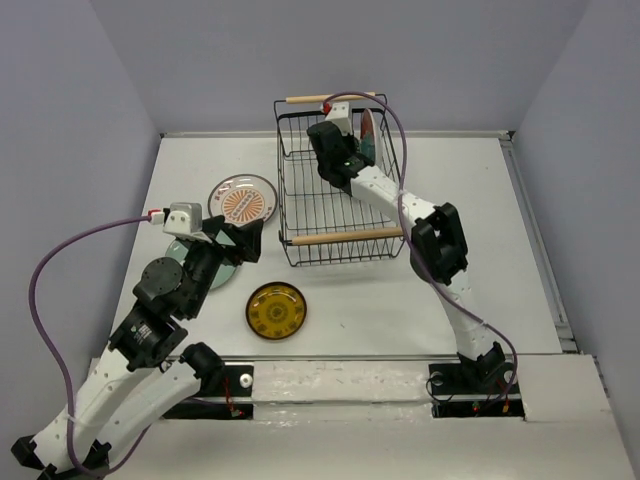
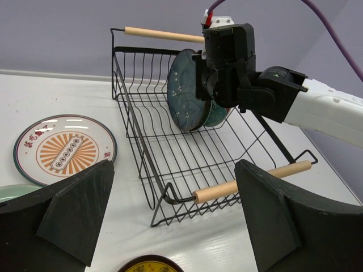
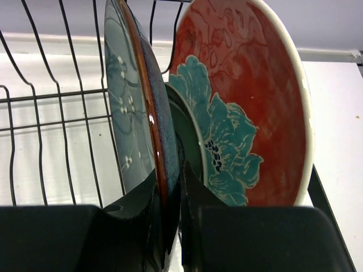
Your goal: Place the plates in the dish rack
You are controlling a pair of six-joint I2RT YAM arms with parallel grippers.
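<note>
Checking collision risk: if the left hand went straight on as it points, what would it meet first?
Probably the right arm, after passing over the dish rack's nearest wire corner; depth is unclear.

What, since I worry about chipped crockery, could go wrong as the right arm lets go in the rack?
The right gripper pinches the blue-teal plate by its rim, upright, close beside the dark teal plate and the red plate. On release it may tip and knock them. Pulling out, the gripper might drag the plate or snag the dish rack.

A robot lab cell; bare grey-violet walls (image 1: pixel 80 150) box in a white table (image 1: pixel 400 300).
</note>
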